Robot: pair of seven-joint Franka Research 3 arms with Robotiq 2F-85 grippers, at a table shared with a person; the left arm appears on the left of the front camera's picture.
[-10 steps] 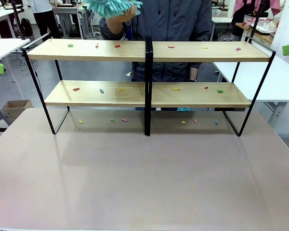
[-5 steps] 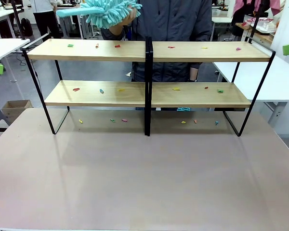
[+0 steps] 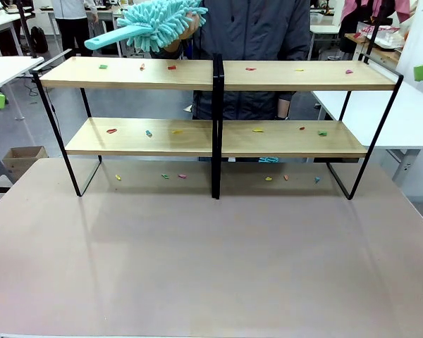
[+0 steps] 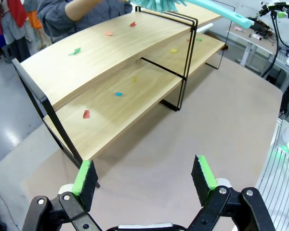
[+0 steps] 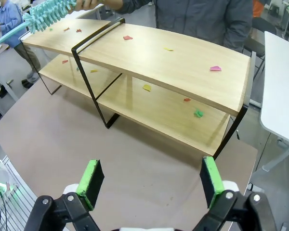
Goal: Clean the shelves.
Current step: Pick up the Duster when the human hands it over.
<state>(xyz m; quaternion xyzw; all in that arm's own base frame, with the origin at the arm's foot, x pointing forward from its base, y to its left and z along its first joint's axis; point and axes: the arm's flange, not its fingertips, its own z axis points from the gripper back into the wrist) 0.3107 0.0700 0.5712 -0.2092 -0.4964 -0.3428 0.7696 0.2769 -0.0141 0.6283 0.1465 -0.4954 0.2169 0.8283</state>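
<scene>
- The shelves (image 3: 289, 76) are standing across the far half of the tabletop (image 3: 211, 260), with their long axis running left to right. Small coloured scraps (image 3: 172, 67) are lying on both boards.
- A person's hand (image 3: 189, 24) is holding a teal duster (image 3: 155, 22) above the left half of the top board. Its handle is pointing toward the robot, roughly across the boards.
- The left gripper (image 4: 143, 173) is hovering over the tabletop, jaws apart and empty, with the duster ahead of it and higher.
- The right gripper (image 5: 151, 174) is likewise hanging with jaws apart and empty.
- Judgement: the handle end is lying nearer the left arm, making it the likelier receiver.
</scene>
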